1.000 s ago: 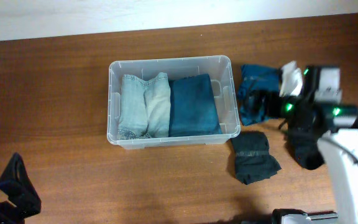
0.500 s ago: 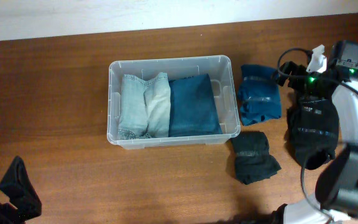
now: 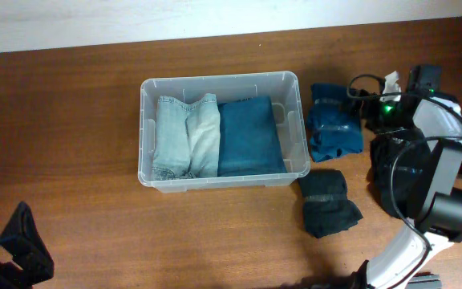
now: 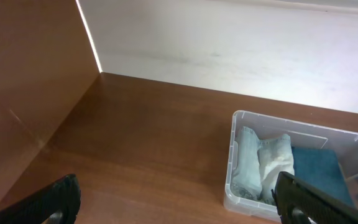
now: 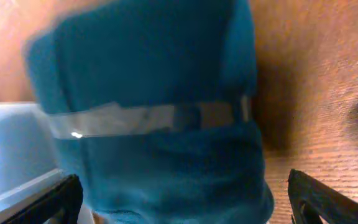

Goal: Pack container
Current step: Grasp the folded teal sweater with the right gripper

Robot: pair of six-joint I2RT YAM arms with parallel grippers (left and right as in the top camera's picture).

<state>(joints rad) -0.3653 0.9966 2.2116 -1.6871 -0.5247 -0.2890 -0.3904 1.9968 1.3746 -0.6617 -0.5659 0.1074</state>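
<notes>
Overhead: container [image 3: 219,78] at mid-table [image 3: 70,120], holding 2 folded garments [image 3: 207,136]; 1 blue bundle [image 3: 334,122] just beside its right wall. Right wrist: right gripper [image 5: 185,205] spread wide, empty, facing that bundle, whose grey band [image 5: 148,116] is too blurred to read. Left gripper [image 4: 182,208] likewise wide, empty.

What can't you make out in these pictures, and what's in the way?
Overhead: black garment at far right, mostly covered by the right arm.
Right wrist: blue bundle blurred; its band's markings unreadable.
Left wrist: container, near-right corner cut off by the frame edge.
</notes>
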